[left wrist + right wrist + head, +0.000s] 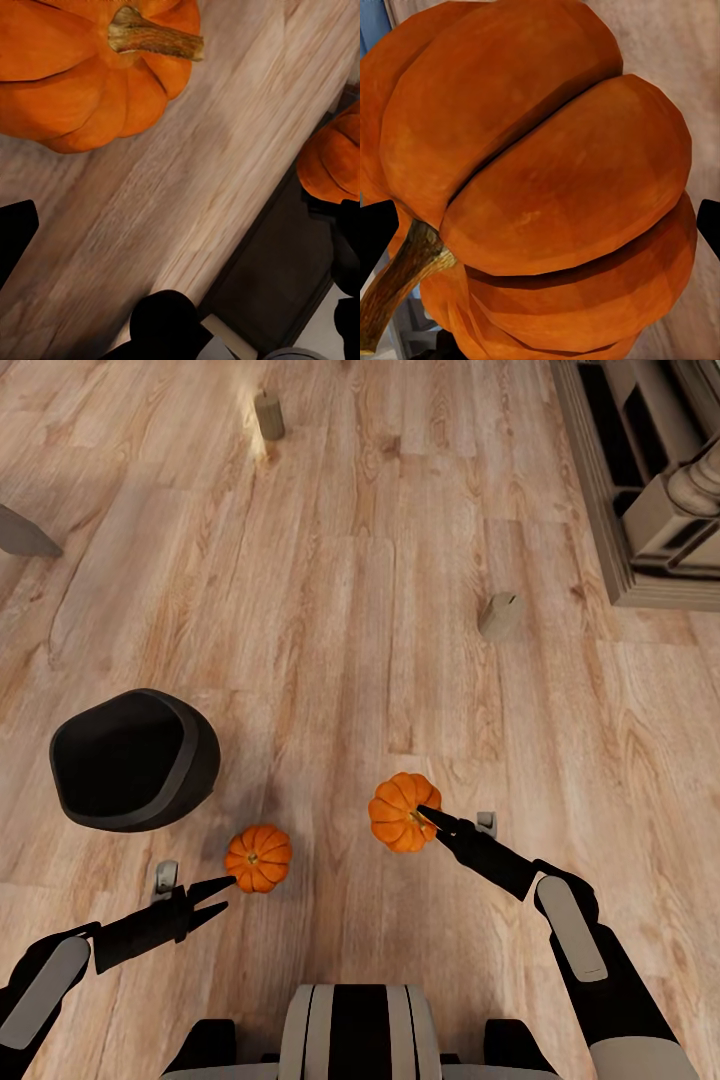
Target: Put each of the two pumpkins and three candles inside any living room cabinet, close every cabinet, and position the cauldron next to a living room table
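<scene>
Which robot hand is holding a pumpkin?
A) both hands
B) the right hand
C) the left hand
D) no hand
B: the right gripper is clamped on one pumpkin, held roughly upright, while the left gripper is open just short of the other pumpkin, which sits upright on the floor.

fireplace (pixel 650 480) cropped at edge, held pumpkin's (pixel 402 812) underside hidden

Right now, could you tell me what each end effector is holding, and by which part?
The right end effector grips a pumpkin by its ribbed side. The left end effector is open, holding nothing, beside the other pumpkin.
</scene>
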Robot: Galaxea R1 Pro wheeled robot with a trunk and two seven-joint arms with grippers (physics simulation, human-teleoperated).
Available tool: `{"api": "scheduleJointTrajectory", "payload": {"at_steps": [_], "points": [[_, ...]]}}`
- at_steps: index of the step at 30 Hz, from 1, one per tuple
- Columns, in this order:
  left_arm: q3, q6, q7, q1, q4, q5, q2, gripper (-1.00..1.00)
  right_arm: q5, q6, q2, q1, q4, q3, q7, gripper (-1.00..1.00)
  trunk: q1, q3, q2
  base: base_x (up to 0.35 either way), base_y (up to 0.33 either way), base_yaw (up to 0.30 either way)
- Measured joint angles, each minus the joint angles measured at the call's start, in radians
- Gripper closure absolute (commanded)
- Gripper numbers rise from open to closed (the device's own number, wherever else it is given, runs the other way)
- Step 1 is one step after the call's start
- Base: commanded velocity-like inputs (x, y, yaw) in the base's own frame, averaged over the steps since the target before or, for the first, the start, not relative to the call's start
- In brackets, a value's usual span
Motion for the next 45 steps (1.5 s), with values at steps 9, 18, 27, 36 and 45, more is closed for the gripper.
{"api": "scheduleJointTrajectory", "payload": {"at_steps": [9, 18, 27, 36, 45], "points": [[0.006, -0.06, 0.007, 0.001, 0.019, -0.001, 0.004, -1.0, 0.003, -0.001, 0.0, 0.0, 0.005, 0.0, 0.0, 1.0, 0.0, 0.0, 0.0, 0.0, 0.0, 0.0], [0.014, -0.073, 0.002, 0.0, 0.062, 0.007, 0.012, -1.0, 0.005, -0.002, 0.0, 0.0, 0.007, -0.001, 0.0, 1.0, 0.0, 0.0, 0.0, 0.001, 0.0, 0.0], [0.035, -0.073, 0.001, 0.0, 0.084, 0.006, 0.012, -1.0, 0.009, -0.001, 0.0, 0.0, 0.008, 0.0, 0.0, 1.0, 0.0, 0.0, 0.0, 0.109, 0.0, 0.0], [0.036, -0.073, 0.001, 0.0, 0.085, 0.004, 0.012, -1.0, 0.011, -0.003, 0.0, 0.0, 0.009, 0.0, -0.002, 1.0, 0.0, 0.0, 0.0, 0.067, -0.071, 0.0], [0.036, -0.073, 0.001, 0.0, 0.084, 0.003, 0.012, -1.0, 0.011, -0.003, 0.0, 0.0, 0.009, 0.0, -0.002, 1.0, 0.0, 0.0, 0.0, 0.016, -0.012, 0.0]]}}
